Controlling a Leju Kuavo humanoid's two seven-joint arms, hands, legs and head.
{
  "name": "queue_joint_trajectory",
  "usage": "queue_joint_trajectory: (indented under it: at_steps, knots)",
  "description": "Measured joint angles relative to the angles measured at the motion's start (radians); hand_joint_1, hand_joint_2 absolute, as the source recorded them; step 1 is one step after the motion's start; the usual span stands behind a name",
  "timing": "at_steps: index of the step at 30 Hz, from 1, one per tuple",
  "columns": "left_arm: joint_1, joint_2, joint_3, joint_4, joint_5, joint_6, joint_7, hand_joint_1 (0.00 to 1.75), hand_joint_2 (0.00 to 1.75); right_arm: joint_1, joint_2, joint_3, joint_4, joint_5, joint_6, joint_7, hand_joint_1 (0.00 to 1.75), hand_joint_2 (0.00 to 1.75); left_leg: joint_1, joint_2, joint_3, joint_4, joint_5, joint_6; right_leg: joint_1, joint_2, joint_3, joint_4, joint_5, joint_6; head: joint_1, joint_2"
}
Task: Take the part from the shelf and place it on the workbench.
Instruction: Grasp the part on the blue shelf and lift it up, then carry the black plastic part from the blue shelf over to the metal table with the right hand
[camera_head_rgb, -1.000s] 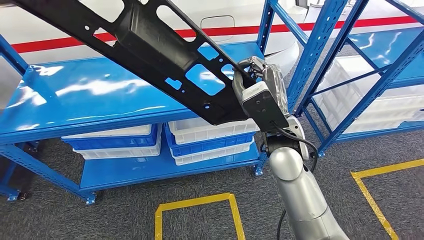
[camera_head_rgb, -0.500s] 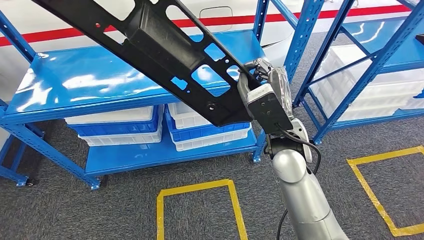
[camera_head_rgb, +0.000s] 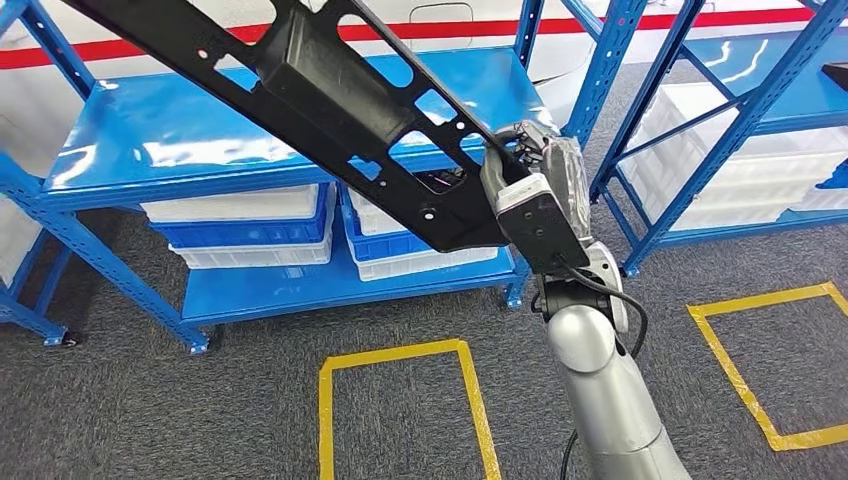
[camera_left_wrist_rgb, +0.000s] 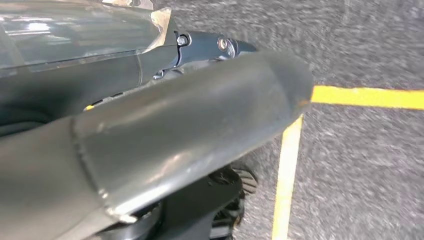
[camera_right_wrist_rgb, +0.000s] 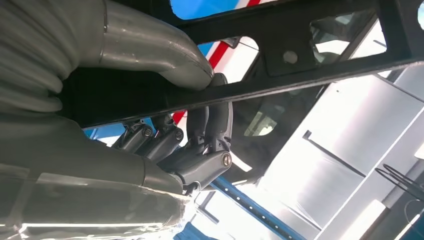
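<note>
The part (camera_head_rgb: 300, 70) is a long black metal frame with cut-outs and holes. It slants across the head view from the upper left down to my right hand (camera_head_rgb: 525, 170), which grips its lower end in the air in front of the blue shelf (camera_head_rgb: 200, 140). In the right wrist view the thumb and dark fingers (camera_right_wrist_rgb: 210, 125) wrap the part's (camera_right_wrist_rgb: 300, 75) edge. My left hand (camera_left_wrist_rgb: 200, 100) hangs over the carpet and holds nothing, with its thumb and a dark finger stretched out.
White and blue crates (camera_head_rgb: 240, 225) fill the shelf's lower level. A second blue rack (camera_head_rgb: 700, 100) with white bins stands to the right. Yellow tape squares (camera_head_rgb: 400, 352) (camera_head_rgb: 760, 300) mark the grey carpet in front of me.
The whole view has shifted: the shelf sits higher and farther off, and more carpet shows. My right hand keeps its grip on the part.
</note>
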Motion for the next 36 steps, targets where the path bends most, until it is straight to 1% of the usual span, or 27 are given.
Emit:
queue_joint_trajectory:
  at_steps: [2,4,5,6,7,9,11,13,15,16,17,18,19,20,21,22,23,24,26,27,28,30,31,32,33,35,36]
  knots:
    - [-0.005,-0.001,-0.001,0.000,-0.007,0.002,0.006,0.00,0.00,0.016,-0.001,-0.013,-0.005,0.011,0.004,-0.001,1.75,1.75,-0.001,0.004,-0.020,-0.017,0.017,0.023,0.002,0.002,-0.034,0.055,-0.051,-0.006,0.005,0.000]
    - [-0.009,-0.001,-0.001,0.000,-0.011,0.004,0.008,0.00,0.00,0.029,-0.002,-0.024,-0.008,0.018,0.010,-0.003,1.75,1.75,-0.009,0.006,-0.050,-0.018,0.041,0.042,0.001,0.003,-0.074,0.176,-0.137,-0.023,0.009,0.000]
    - [-0.011,-0.001,-0.001,0.000,-0.014,0.005,0.010,0.00,0.00,0.035,-0.003,-0.028,-0.009,0.021,0.013,-0.005,1.75,1.75,-0.013,0.007,-0.065,-0.017,0.053,0.045,0.001,0.003,-0.085,0.236,-0.163,-0.025,0.010,0.000]
    - [-0.012,-0.001,-0.001,0.000,-0.016,0.006,0.010,0.00,0.00,0.040,-0.003,-0.033,-0.009,0.022,0.015,-0.007,1.75,1.75,-0.017,0.008,-0.081,-0.017,0.065,0.047,0.002,0.003,-0.087,0.278,-0.171,-0.022,0.010,0.000]
    - [-0.014,-0.001,-0.001,0.000,-0.020,0.008,0.011,0.00,0.00,0.045,-0.003,-0.037,-0.009,0.024,0.017,-0.009,1.75,1.75,-0.021,0.008,-0.096,-0.016,0.077,0.048,0.003,0.003,-0.074,0.289,-0.159,-0.014,0.011,0.000]
    - [-0.015,-0.001,-0.002,0.000,-0.026,0.011,0.012,0.00,0.00,0.050,-0.003,-0.044,-0.009,0.023,0.017,-0.016,1.75,1.75,-0.025,0.009,-0.126,-0.015,0.103,0.046,0.005,0.003,0.001,0.209,-0.111,-0.002,0.010,0.000]
    - [-0.016,-0.001,-0.002,0.000,-0.028,0.016,0.014,0.00,0.00,0.051,-0.002,-0.049,-0.009,0.020,0.017,-0.025,1.75,1.75,-0.030,0.009,-0.147,-0.014,0.127,0.040,0.012,0.003,0.107,0.057,-0.107,-0.009,0.009,0.000]
    - [-0.016,-0.002,-0.002,0.000,-0.029,0.020,0.015,0.00,0.00,0.054,0.000,-0.054,-0.009,0.018,0.017,-0.032,1.75,1.75,-0.032,0.009,-0.154,-0.015,0.149,0.032,0.019,0.004,0.152,-0.030,-0.124,-0.022,0.006,0.000]
    - [-0.015,-0.001,-0.002,0.000,-0.029,0.022,0.016,0.00,0.00,0.058,0.001,-0.059,-0.008,0.017,0.018,-0.035,1.75,1.75,-0.028,0.006,-0.161,-0.016,0.160,0.021,0.013,0.003,0.139,-0.035,-0.111,-0.035,0.004,0.000]
    - [-0.015,0.000,-0.002,0.000,-0.029,0.023,0.016,0.00,0.00,0.059,0.002,-0.061,-0.007,0.017,0.018,-0.036,1.75,1.75,-0.025,0.005,-0.168,-0.002,0.138,0.015,0.009,0.001,0.131,-0.034,-0.100,-0.045,0.003,0.000]
    - [-0.015,0.000,-0.002,0.000,-0.029,0.023,0.017,0.00,0.00,0.059,0.003,-0.062,-0.006,0.017,0.018,-0.038,1.75,1.75,-0.022,0.003,-0.179,0.028,0.097,0.009,0.004,-0.001,0.121,-0.035,-0.087,-0.055,0.001,0.000]
    - [-0.015,0.000,-0.002,0.000,-0.029,0.024,0.018,0.00,0.00,0.060,0.004,-0.062,-0.006,0.017,0.018,-0.040,1.75,1.75,-0.018,0.002,-0.193,0.077,0.040,0.003,0.003,-0.002,0.111,-0.035,-0.074,-0.062,0.000,0.000]
    - [-0.015,0.000,-0.002,0.000,-0.029,0.025,0.021,0.00,0.00,0.061,0.006,-0.063,-0.006,0.016,0.018,-0.043,1.75,1.75,-0.014,0.003,-0.206,0.141,-0.017,-0.003,0.004,-0.003,0.098,-0.034,-0.061,-0.067,-0.001,0.000]
    - [-0.015,0.000,-0.002,0.000,-0.029,0.027,0.024,0.00,0.00,0.063,0.007,-0.064,-0.005,0.015,0.017,-0.045,1.75,1.75,-0.011,0.003,-0.217,0.207,-0.054,-0.008,0.005,-0.003,0.085,-0.033,-0.049,-0.067,-0.002,0.000]
    - [-0.015,0.000,-0.002,0.000,-0.029,0.029,0.028,0.00,0.00,0.066,0.008,-0.065,-0.004,0.015,0.017,-0.048,1.75,1.75,-0.007,0.003,-0.219,0.258,-0.066,-0.013,0.006,-0.003,0.069,-0.030,-0.036,-0.065,-0.002,0.000]
    - [-0.015,0.000,-0.002,0.000,-0.029,0.033,0.032,0.00,0.00,0.071,0.008,-0.067,-0.003,0.014,0.016,-0.051,1.75,1.75,-0.003,0.003,-0.209,0.284,-0.054,-0.016,0.006,-0.003,0.052,-0.026,-0.026,-0.062,-0.002,0.000]
    - [-0.015,0.000,-0.002,0.000,-0.029,0.037,0.037,0.00,0.00,0.076,0.008,-0.069,-0.002,0.014,0.015,-0.054,1.75,1.75,0.001,0.003,-0.183,0.275,-0.029,-0.019,0.005,-0.003,0.034,-0.021,-0.016,-0.058,-0.002,0.000]
    - [-0.015,0.000,-0.002,0.000,-0.029,0.040,0.041,0.00,0.00,0.081,0.009,-0.071,-0.001,0.013,0.015,-0.057,1.75,1.75,0.005,0.003,-0.138,0.232,-0.006,-0.020,0.005,-0.003,0.018,-0.015,-0.008,-0.054,-0.002,0.000]
    - [-0.016,-0.001,-0.002,0.000,-0.028,0.042,0.043,0.00,0.00,0.086,0.010,-0.074,-0.001,0.013,0.015,-0.062,1.75,1.75,0.008,0.000,-0.034,0.098,-0.006,-0.019,0.006,-0.002,-0.006,-0.003,0.005,-0.043,-0.002,0.000]
    - [-0.016,-0.002,-0.002,0.000,-0.027,0.042,0.042,0.00,0.00,0.087,0.011,-0.076,-0.001,0.014,0.015,-0.064,1.75,1.75,0.006,-0.001,0.000,0.046,-0.019,-0.016,0.007,-0.003,-0.014,0.002,0.012,-0.035,-0.001,0.000]
    - [-0.016,-0.002,-0.002,0.000,-0.025,0.041,0.039,0.00,0.00,0.087,0.013,-0.077,-0.001,0.014,0.015,-0.065,1.75,1.75,0.001,-0.002,0.016,0.015,-0.031,-0.011,0.007,-0.004,-0.020,0.004,0.019,-0.028,-0.001,0.000]
    - [-0.014,-0.003,0.000,0.001,-0.016,0.038,0.030,0.00,0.00,0.089,0.018,-0.078,0.001,0.013,0.020,-0.068,1.75,1.75,-0.004,0.000,0.008,-0.001,-0.023,0.007,0.005,-0.005,-0.031,0.005,0.033,-0.013,0.000,0.000]
    - [-0.012,-0.004,0.002,0.001,-0.010,0.037,0.026,0.00,0.00,0.090,0.020,-0.079,0.003,0.012,0.024,-0.069,1.75,1.75,-0.006,0.002,-0.001,-0.005,-0.011,0.019,0.004,-0.004,-0.040,0.015,0.023,-0.011,0.000,0.000]
    - [-0.011,-0.004,0.004,0.002,-0.004,0.036,0.022,0.00,0.00,0.090,0.022,-0.079,0.006,0.012,0.029,-0.071,1.75,1.75,-0.006,0.005,-0.013,-0.008,0.003,0.031,0.004,-0.003,-0.055,0.038,-0.004,-0.015,0.002,0.000]
    - [-0.010,-0.004,0.006,0.002,0.000,0.036,0.018,0.00,0.00,0.089,0.023,-0.080,0.008,0.012,0.033,-0.072,1.75,1.75,-0.006,0.008,-0.026,-0.010,0.017,0.040,0.004,-0.002,-0.073,0.082,-0.047,-0.022,0.005,0.000]
    - [-0.007,-0.004,0.010,0.002,0.005,0.036,0.013,0.00,0.00,0.089,0.025,-0.081,0.013,0.011,0.036,-0.074,1.75,1.75,-0.010,0.009,-0.060,-0.010,0.043,0.047,0.002,0.000,-0.107,0.206,-0.133,-0.033,0.009,0.000]
    - [-0.004,-0.004,0.011,0.002,0.006,0.036,0.012,0.00,0.00,0.089,0.025,-0.081,0.016,0.011,0.037,-0.074,1.75,1.75,-0.011,0.009,-0.077,-0.009,0.057,0.047,0.002,0.000,-0.112,0.262,-0.152,-0.029,0.011,0.000]
